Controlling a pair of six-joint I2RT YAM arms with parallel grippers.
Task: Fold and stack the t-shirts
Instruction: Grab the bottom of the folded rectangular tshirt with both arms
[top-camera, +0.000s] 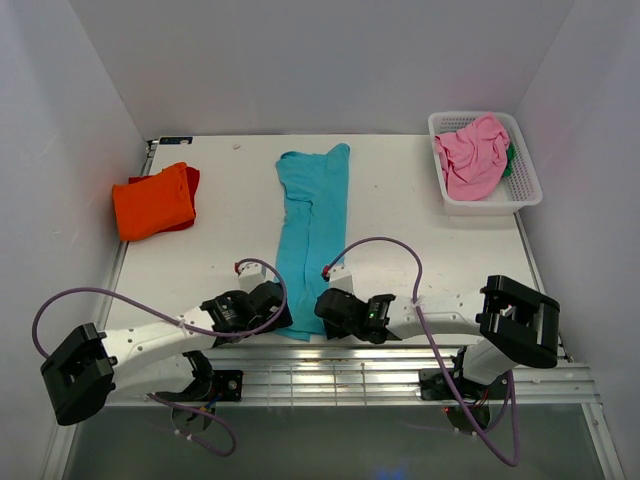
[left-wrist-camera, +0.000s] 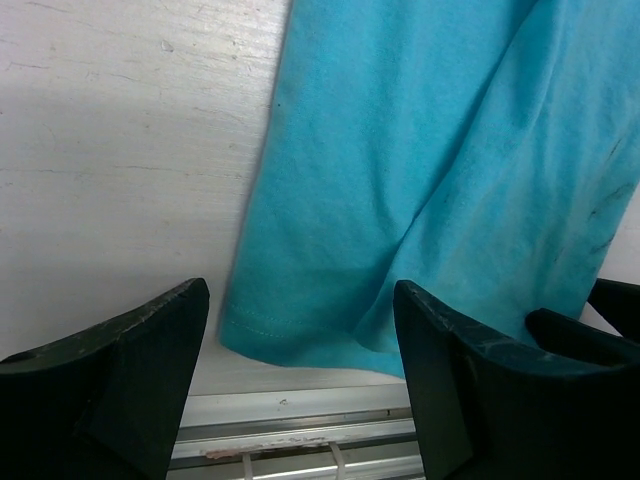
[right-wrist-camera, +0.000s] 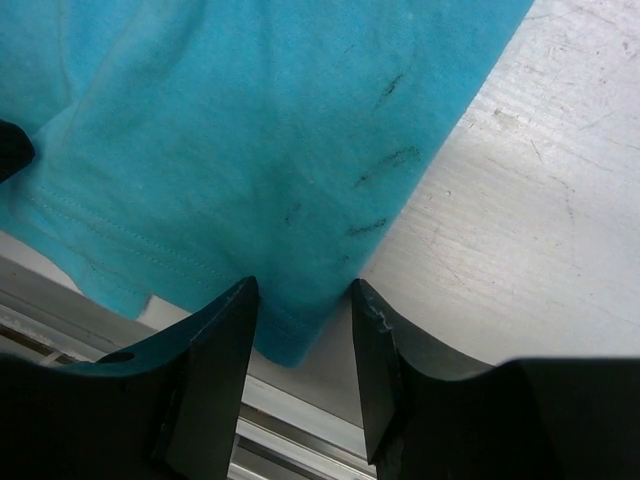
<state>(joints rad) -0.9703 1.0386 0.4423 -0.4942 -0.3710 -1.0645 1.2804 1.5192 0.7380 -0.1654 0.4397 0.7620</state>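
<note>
Closest to the overhead camera ran the metal rail (top-camera: 330, 375) at the near edge of the table (top-camera: 450, 230). Just past it, both claws sat low at the near hem of the teal t-shirt (top-camera: 312, 215), which lay flat as a long narrow strip running away down the middle.

The left gripper (left-wrist-camera: 300, 335) stood wide open, its fingers straddling the left hem corner without pinching it. The right gripper (right-wrist-camera: 300, 310) was open too, more narrowly, with the right hem corner lying at the gap between its jaws. Whether the pads brushed the cloth was hard to tell from the wrist view. Neither claw held anything.

An orange t-shirt (top-camera: 152, 203) lay folded at the far left, well apart from the teal one. A pink t-shirt (top-camera: 472, 155) sat crumpled in the white basket (top-camera: 530, 192) at the far right.

The step in hand looked like the end-to-end fold of the teal shirt: its sides seemed turned in, and its hem was not yet lifted. Next, each claw would likely need to close on its own corner, catching every layer. Both would then rise together and carry the hem evenly toward the collar.
</note>
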